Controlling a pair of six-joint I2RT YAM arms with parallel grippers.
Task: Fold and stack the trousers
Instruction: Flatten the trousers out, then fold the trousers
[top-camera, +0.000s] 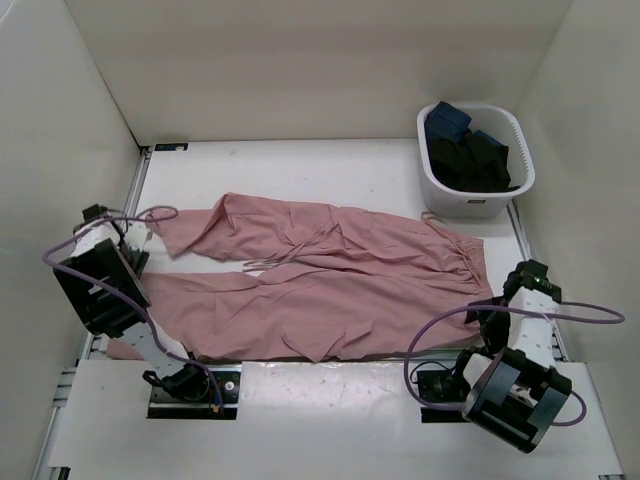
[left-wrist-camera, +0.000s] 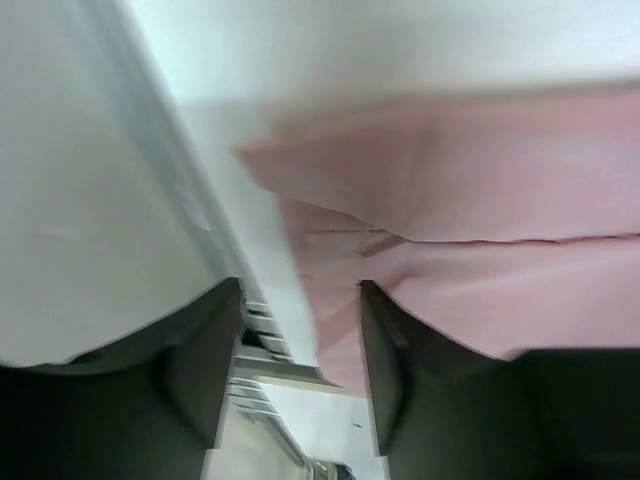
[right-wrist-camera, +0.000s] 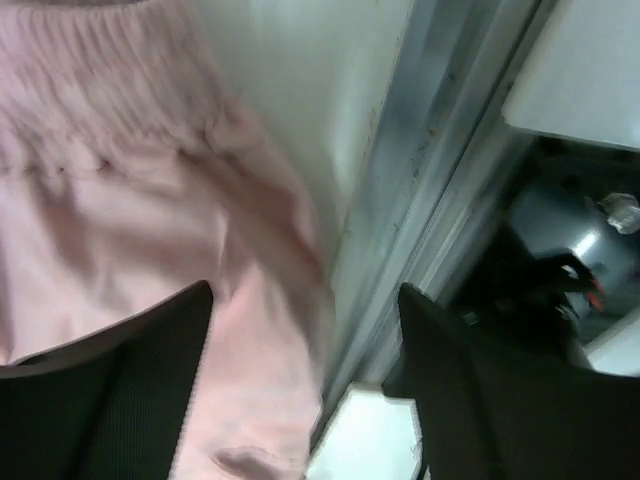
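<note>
Dusty-pink fabric covered most of the white table (top-camera: 300, 170) in the top view: the trousers (top-camera: 330, 270) lay flat and wrinkled, the gathered waist at the right, the two long legs running to the left with a narrow gap of bare table between them. The left arm (top-camera: 100, 290) stood over the leg ends at the left edge, and the right arm (top-camera: 525, 330) stood just beside the waist at the right edge. Purple cables (top-camera: 440, 325) looped from both arms. The far strip of the table, along the back wall, lay bare. A white laundry basket (top-camera: 520, 150) sat in the far right corner, apart from the trousers, and it held black garments (top-camera: 475, 160) and a dark blue one (top-camera: 447, 122).

In the left wrist view, which was blurred, the left gripper (left-wrist-camera: 300, 290) had its two dark fingers spread, with nothing pinched between them. The hem of a pink leg lay beyond the fingers, near the metal table edge (left-wrist-camera: 265, 330).

In the right wrist view the right gripper (right-wrist-camera: 305, 295) was also spread wide and held nothing. The elastic waist lay under its left finger, and a grey metal rail (right-wrist-camera: 420, 180) ran along the table edge just beside the fabric.
</note>
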